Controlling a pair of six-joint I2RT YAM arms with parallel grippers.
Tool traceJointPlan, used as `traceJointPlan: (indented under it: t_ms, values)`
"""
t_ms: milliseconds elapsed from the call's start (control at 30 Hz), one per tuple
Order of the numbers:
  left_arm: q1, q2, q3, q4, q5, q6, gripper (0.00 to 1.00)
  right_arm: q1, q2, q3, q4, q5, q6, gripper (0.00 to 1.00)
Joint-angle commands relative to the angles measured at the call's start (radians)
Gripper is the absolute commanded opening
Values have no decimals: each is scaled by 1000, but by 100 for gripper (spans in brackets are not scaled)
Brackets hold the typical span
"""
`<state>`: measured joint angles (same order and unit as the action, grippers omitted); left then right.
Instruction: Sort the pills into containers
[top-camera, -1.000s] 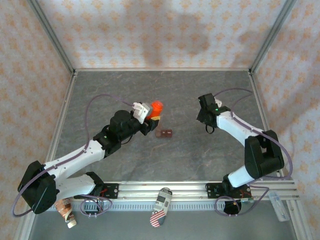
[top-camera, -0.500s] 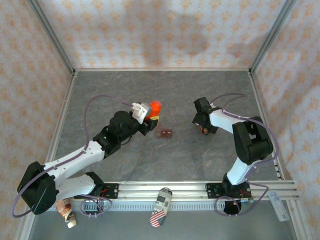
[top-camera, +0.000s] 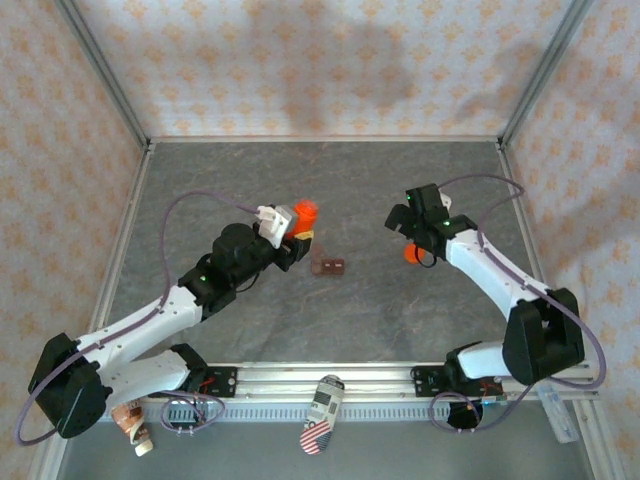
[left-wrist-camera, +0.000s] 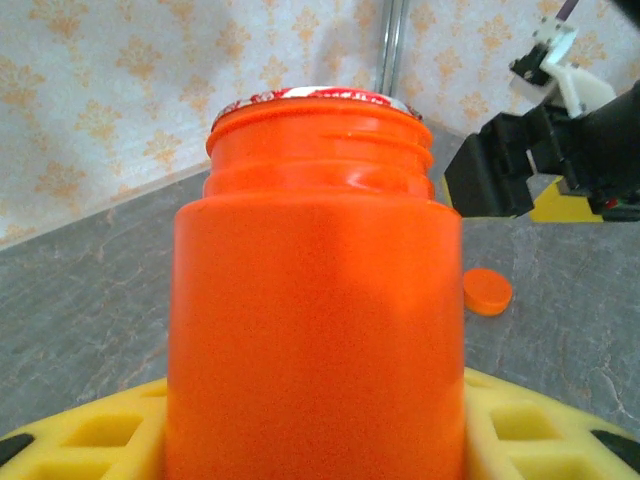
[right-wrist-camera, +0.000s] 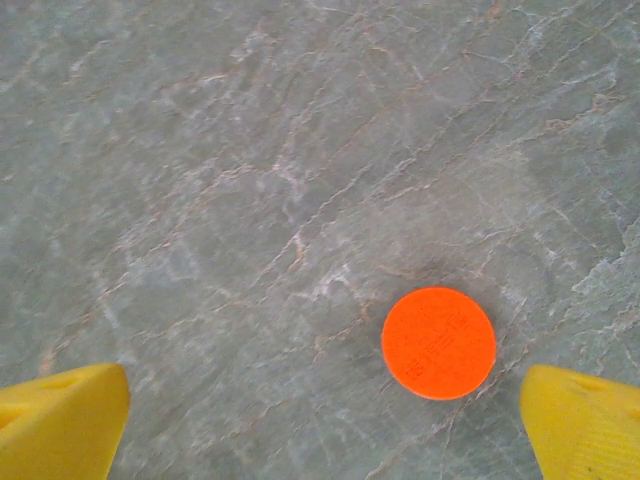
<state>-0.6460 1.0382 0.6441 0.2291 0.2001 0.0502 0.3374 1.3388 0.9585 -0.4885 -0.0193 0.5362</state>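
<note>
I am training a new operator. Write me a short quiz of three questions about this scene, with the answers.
1. Fill in: the right gripper hovers over the orange cap on the table with its jaws ____.
2. True or false: a gripper holds the brown pill box.
3. What holds the orange bottle? A) left gripper B) right gripper C) nothing

Key: 1 open; 2 false; 3 A

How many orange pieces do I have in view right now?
2. The orange bottle is held in the left gripper, uncapped; an orange cap lies flat on the table below the open right gripper. Others may be hidden behind the arms.
</note>
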Motion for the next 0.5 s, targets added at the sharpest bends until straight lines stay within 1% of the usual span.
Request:
traceJointPlan:
  t_ms: [0, 100, 267, 467]
  values:
    - [5, -26, 3, -30, -14, -19, 0, 4, -50, 28, -50, -55, -32, 99]
    - [6, -23, 2, -45, -14, -19, 0, 29, -73, 19, -40, -92, -45, 99]
    - [4, -12, -10, -60, -14, -36, 0, 119, -41, 34, -25, -153, -85, 100]
    - [5, 0, -23, -125, 5, -51, 0, 219, 40, 55, -4, -212, -119, 92]
